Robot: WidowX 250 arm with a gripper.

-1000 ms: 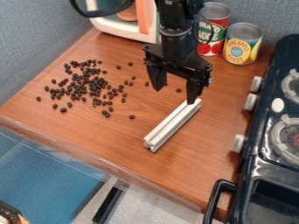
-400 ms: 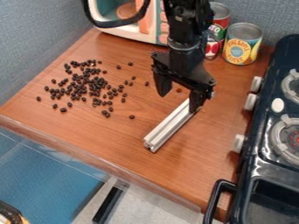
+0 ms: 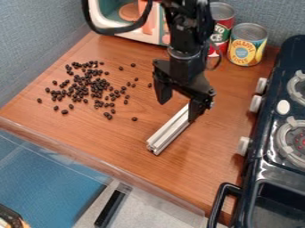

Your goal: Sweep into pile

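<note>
Beans (image 3: 88,86), or small dark pieces very like them, lie scattered left of the metal bar (image 3: 171,130), on the worktop (image 3: 113,142). The sweep looks barely begun, if at all: a dense patch sits well apart from the bar, with loose pieces around it and one stray (image 3: 134,119) nearer the bar. Bringing the outliers in and tightening the patch is all left to do, and the bar, likely the sweeping tool, isn't lifted. The end effector (image 3: 177,111) is above the bar's far end, fingers spread wide, with nothing clamped that I can make out; whether one fingertip touches the bar, I can't tell.

The beans are rounded and nearly black against smooth, reddish wood grain. The bar is long, straight and pale, with grooves down its length. Beyond it stand two ribbed-topped cylindrical cans (image 3: 245,46); right of it is a glossy dark stove (image 3: 253,164).
</note>
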